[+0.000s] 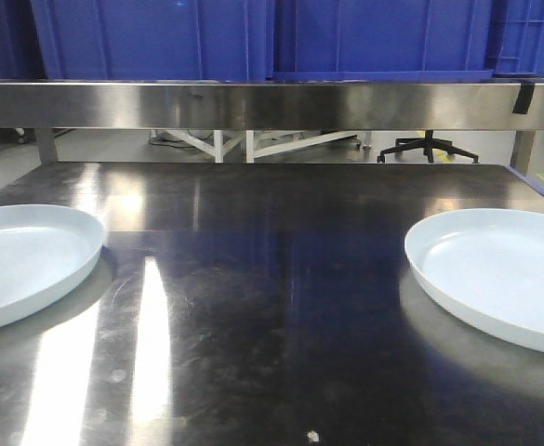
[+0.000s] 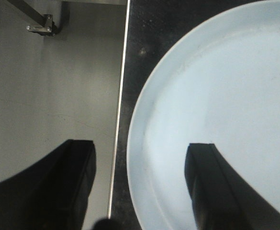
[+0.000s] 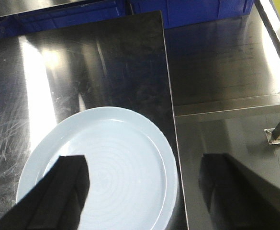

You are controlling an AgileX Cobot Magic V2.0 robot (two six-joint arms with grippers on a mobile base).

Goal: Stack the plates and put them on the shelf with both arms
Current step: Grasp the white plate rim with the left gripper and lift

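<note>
Two pale bluish-white plates lie flat on the dark steel table, one at the left edge and one at the right edge. Neither gripper shows in the front view. In the left wrist view my left gripper is open and straddles the left plate's outer rim, with one finger over the plate and the other past the table edge. My right gripper is open too, and straddles the right plate's outer rim the same way. Neither one holds anything.
A steel shelf runs across the back above the table, loaded with blue bins. Beyond the table's right edge lies a lower steel surface with a post foot. Grey floor lies past the left edge.
</note>
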